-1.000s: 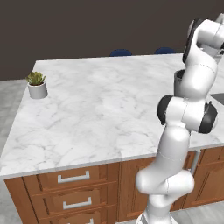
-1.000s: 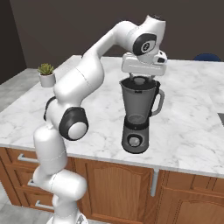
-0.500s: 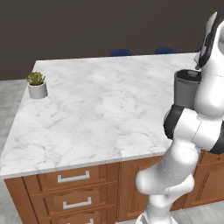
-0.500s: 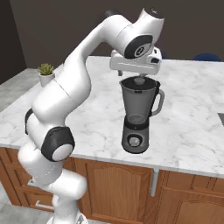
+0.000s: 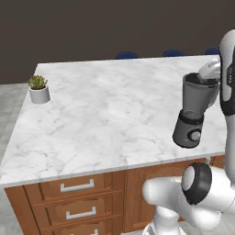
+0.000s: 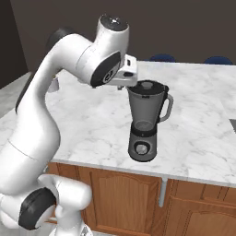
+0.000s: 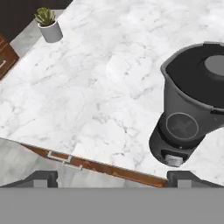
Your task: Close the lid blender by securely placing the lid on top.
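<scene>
I am seeing the blender (image 6: 146,124) standing upright on the marble counter (image 5: 110,110), close to its near edge and toward the right end. The lid (image 6: 147,87) is sitting flat on the jar's mouth, its grey centre cap facing up. My gripper (image 7: 111,177) is hanging released above the counter's near edge, to the left of the jar, fingers (image 7: 43,178) spread wide with nothing between them, and it is touching neither lid nor blender. A potted plant (image 5: 38,88) is sitting far off at the counter's left edge. Wooden drawers (image 5: 75,202) are showing below the countertop.
</scene>
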